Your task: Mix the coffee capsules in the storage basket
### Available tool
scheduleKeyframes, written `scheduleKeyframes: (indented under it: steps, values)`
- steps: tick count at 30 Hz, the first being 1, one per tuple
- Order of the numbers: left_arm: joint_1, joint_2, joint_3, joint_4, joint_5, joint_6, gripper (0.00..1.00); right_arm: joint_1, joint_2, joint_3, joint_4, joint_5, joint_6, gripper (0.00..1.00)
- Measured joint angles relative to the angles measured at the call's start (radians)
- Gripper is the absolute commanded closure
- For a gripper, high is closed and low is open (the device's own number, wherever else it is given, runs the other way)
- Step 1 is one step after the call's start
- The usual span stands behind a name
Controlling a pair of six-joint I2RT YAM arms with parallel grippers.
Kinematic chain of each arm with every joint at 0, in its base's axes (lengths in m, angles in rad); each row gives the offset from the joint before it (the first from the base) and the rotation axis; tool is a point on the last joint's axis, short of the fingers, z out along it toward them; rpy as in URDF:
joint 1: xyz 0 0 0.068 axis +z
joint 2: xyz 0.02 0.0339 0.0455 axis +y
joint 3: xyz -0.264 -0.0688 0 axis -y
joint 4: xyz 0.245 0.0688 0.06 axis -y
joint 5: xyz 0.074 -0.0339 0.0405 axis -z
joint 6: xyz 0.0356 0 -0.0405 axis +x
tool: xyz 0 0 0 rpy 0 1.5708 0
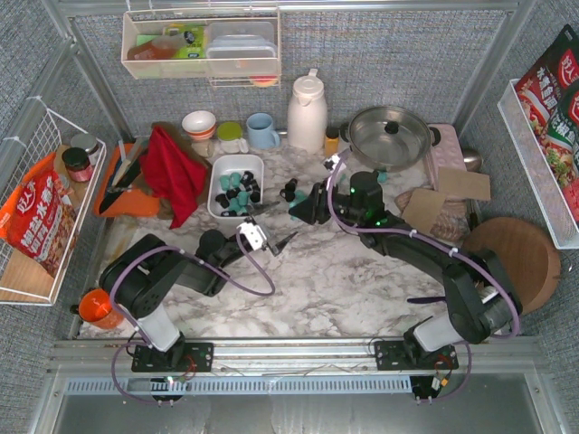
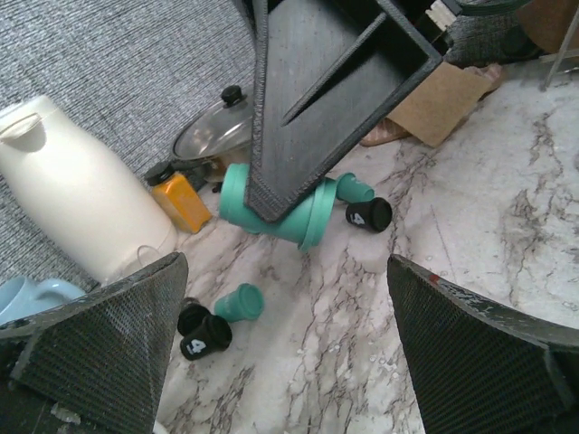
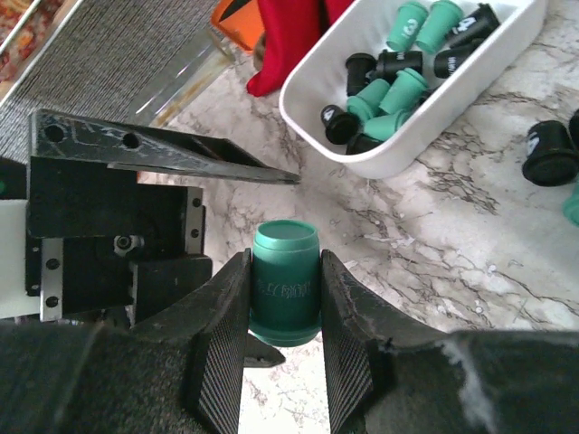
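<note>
The white storage basket point(image 1: 220, 170) sits at the table's back left, holding several teal and black coffee capsules point(image 1: 237, 188); the right wrist view shows its near wall point(image 3: 425, 122) and the capsules point(image 3: 398, 63) inside. My right gripper point(image 3: 285, 271) is shut on one teal capsule point(image 3: 285, 289), held above the marble just right of the basket point(image 1: 302, 210). Loose capsules lie on the table: two teal ones and three black ones. My left gripper point(image 2: 289, 362) hangs open over bare marble, near the right gripper point(image 1: 271, 240).
A white thermos point(image 1: 307, 112), a small dark-lidded jar point(image 2: 181, 201) and a lidded pan point(image 1: 389, 136) stand behind the loose capsules. A red cloth point(image 1: 172, 172) lies left of the basket. Cups point(image 1: 262, 130) line the back, and cardboard pieces point(image 1: 443, 194) lie at right.
</note>
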Motion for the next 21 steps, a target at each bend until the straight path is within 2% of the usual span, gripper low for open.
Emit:
scheduleKeyframes:
  steps: [3,8,14,21]
  values:
    - [-0.010,0.009,0.007,0.006,-0.005,0.013,0.02,0.011,-0.015,-0.006,-0.001,-0.028,-0.016,0.80]
    - [-0.017,0.011,0.016,0.006,-0.023,0.036,0.19,0.025,-0.021,-0.006,-0.024,-0.056,-0.041,0.80]
    - [-0.032,0.011,0.026,0.006,-0.019,0.063,0.30,0.043,-0.021,-0.005,-0.062,-0.072,-0.057,0.80]
    - [-0.047,0.015,0.032,0.006,0.006,0.103,0.56,0.051,-0.021,0.014,-0.082,-0.072,-0.066,0.77]
